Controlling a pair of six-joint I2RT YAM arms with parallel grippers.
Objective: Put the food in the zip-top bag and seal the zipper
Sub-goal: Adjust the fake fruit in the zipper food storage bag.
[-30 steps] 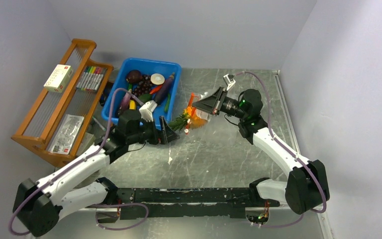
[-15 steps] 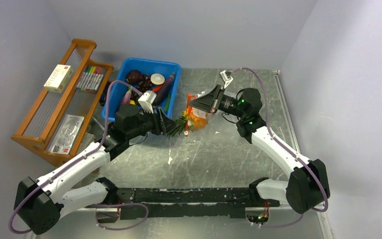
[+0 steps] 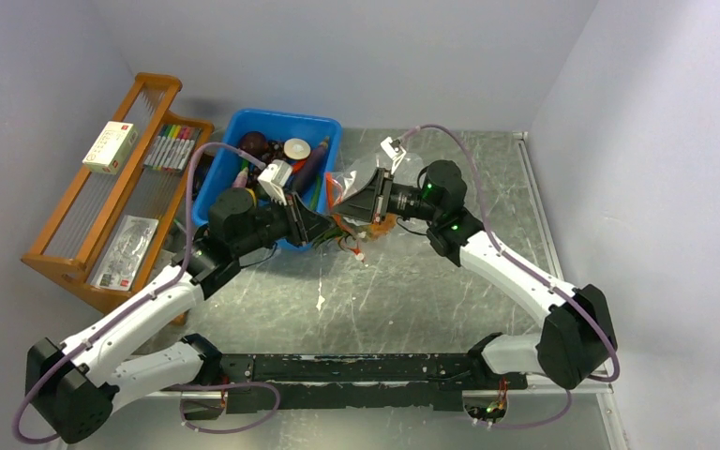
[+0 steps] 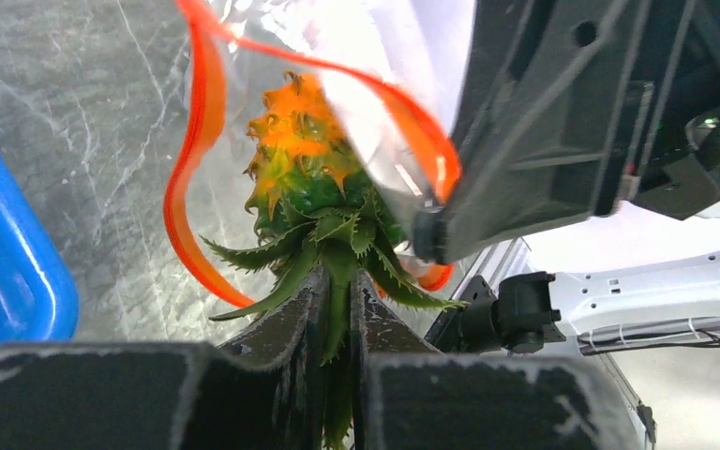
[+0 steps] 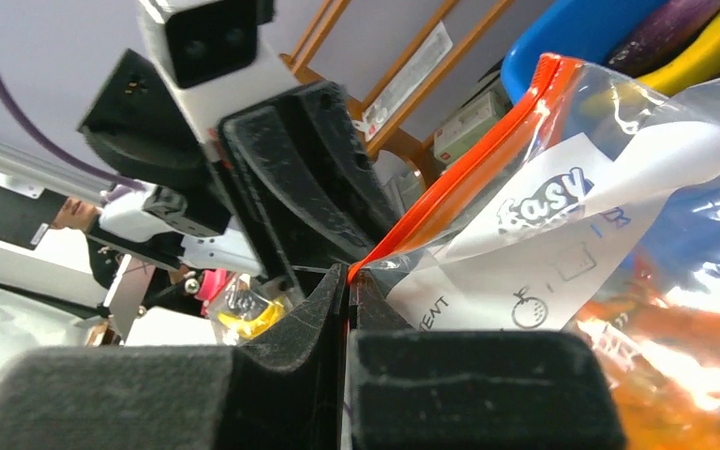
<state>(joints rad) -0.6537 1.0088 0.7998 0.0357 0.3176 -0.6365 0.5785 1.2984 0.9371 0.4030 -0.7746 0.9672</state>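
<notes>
Metal table [image 3: 412, 281]: scuffed surface, both arms bolted at its near edge. Left arm [image 3: 141, 314] reaches forward and to the right. Right arm [image 3: 516, 277] reaches forward and to the left. The two grippers meet just right of the blue bin. Wooden rack [image 3: 49, 260]: stands along the left wall and carries a white box [image 3: 110, 147] and a row of marker pens [image 3: 171, 145]. Blue bin [image 3: 281, 119]: sits at the back left of the table and holds loose food, including a purple eggplant [image 3: 311, 161] and a white-faced round piece [image 3: 296, 147]. Zip-top bag [image 4: 375, 56]: clear and crumpled, held up off the table between the grippers, just beside the bin's right wall, with its mouth gaping toward the left arm. Right gripper [image 5: 347, 277]: fingers closed tight, pinching the bag's edge at the zipper [image 5: 469, 178]. Zipper unsealed; its orange strip runs as an open loop in the left wrist view. Pineapple [image 4: 305, 150]: orange body lies inside that loop, partly behind the clear film, with the green leaves [image 4: 337, 244] trailing out at the mouth. Left gripper [image 4: 339, 286]: fingers closed, clamped on the leaves, holding the pineapple at the bag's opening. Whether the fruit touches the bag's inner wall cannot be told.
</notes>
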